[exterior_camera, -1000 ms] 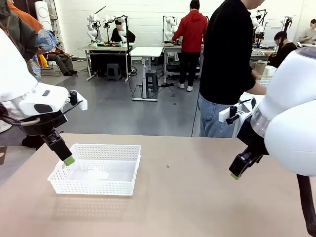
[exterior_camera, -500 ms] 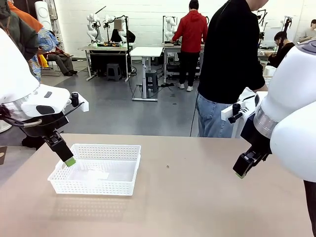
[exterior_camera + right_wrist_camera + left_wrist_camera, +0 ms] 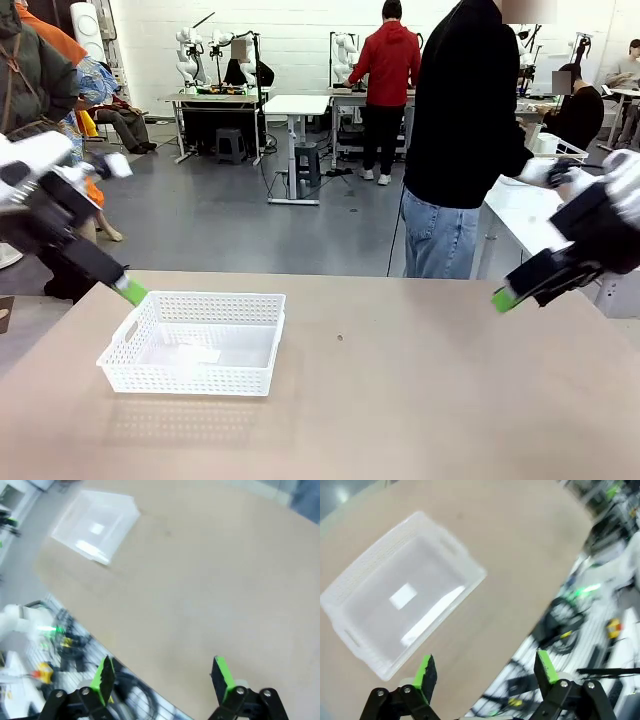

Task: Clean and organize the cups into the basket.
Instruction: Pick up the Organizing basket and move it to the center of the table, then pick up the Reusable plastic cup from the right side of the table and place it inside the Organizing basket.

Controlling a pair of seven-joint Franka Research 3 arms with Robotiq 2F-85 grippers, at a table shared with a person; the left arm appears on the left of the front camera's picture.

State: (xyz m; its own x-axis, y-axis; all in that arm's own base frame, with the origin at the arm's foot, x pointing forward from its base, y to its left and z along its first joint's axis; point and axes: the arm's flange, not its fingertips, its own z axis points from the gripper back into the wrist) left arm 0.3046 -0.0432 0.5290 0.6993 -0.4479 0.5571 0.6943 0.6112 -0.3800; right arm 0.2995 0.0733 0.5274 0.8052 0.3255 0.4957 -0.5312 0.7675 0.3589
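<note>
On the left part of the tabletop (image 3: 400, 400) sits the white lattice basket (image 3: 190, 378), upright, its long side running left to right and a handle cut-out in its left end. A small bright square patch shows on its floor. Just beside its far left corner hangs the left tool (image 3: 129, 291), slanting down to the right and clear of the rim.

Seen from the left wrist, the left tool (image 3: 485, 667) is spread wide, its green pads (image 3: 426, 669) well apart. The tabletop's edge and dark cables on the floor show through the gap. The basket (image 3: 470, 577) lies farther off, toward the upper left of that view.

Over at the far right, the right tool (image 3: 505, 298) hovers above the tabletop's right edge, pointing down and left, well apart from the basket. From its own wrist, the right tool (image 3: 162, 672) is likewise spread wide, with tabletop showing between the fingers and the basket (image 3: 127, 510) small at the top left.

A person (image 3: 465, 110) in a black top and blue jeans stands at the far side of the tabletop, right of the middle.
</note>
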